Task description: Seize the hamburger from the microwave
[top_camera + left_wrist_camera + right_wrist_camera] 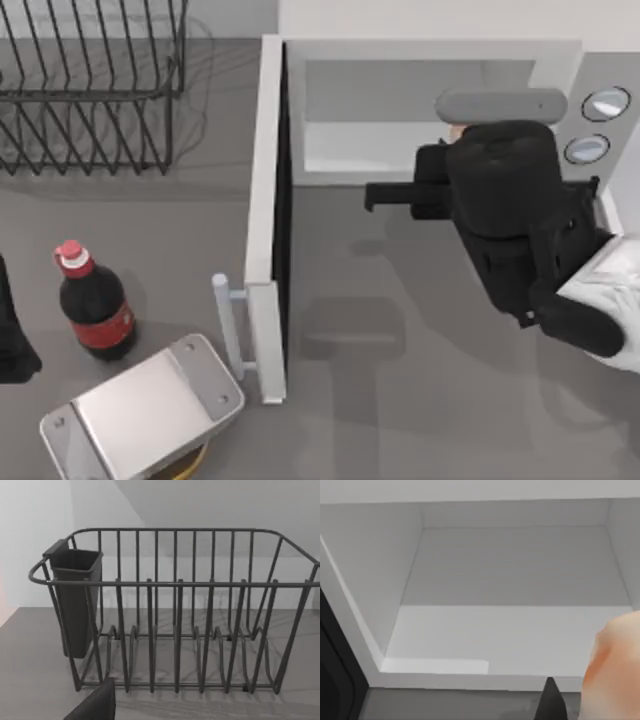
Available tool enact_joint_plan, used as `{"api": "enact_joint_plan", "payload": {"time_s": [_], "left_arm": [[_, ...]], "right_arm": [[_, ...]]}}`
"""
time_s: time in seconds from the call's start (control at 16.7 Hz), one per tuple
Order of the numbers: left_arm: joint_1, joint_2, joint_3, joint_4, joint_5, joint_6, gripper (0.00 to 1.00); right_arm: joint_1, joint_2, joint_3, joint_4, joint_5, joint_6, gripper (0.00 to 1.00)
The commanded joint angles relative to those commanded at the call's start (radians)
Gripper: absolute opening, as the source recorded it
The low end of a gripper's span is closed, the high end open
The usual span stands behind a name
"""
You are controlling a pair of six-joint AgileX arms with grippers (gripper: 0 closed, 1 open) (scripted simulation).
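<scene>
At the open microwave mouth, the right hand is seen against the hamburger. It is holding the hamburger. The left hand is parked at the bench's left edge.

microwave: white cavity, door open
hamburger: pale, orange-tinted lump at the cavity's front edge
fingertip: dark, just beside the hamburger

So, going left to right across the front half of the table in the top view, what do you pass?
cola bottle → tilted metal box → open microwave door → right arm's gripper
</scene>
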Motion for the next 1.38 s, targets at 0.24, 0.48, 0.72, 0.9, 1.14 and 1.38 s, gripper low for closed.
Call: {"api": "enact_joint_plan", "payload": {"time_s": [0.24,0.48,0.72,0.9,1.14,1.38], "left_arm": [[0.0,0.0,0.0,0.0,0.0,0.0,1.0],[0.0,0.0,0.0,0.0,0.0,0.0,1.0],[0.0,0.0,0.0,0.0,0.0,0.0,1.0],[0.0,0.0,0.0,0.0,0.0,0.0,1.0],[0.0,0.0,0.0,0.0,0.0,0.0,1.0],[0.0,0.0,0.0,0.0,0.0,0.0,1.0]], "right_arm": [[0.011,0.09,-0.045,0.131,0.028,0.001,0.0],[0.026,0.227,-0.123,0.339,0.069,0.001,0.0],[0.035,0.352,-0.204,0.543,0.107,-0.002,0.0],[0.038,0.407,-0.243,0.637,0.123,-0.004,0.0],[0.038,0.414,-0.25,0.651,0.125,-0.005,0.0],[0.038,0.414,-0.25,0.651,0.125,-0.005,0.23]]}}
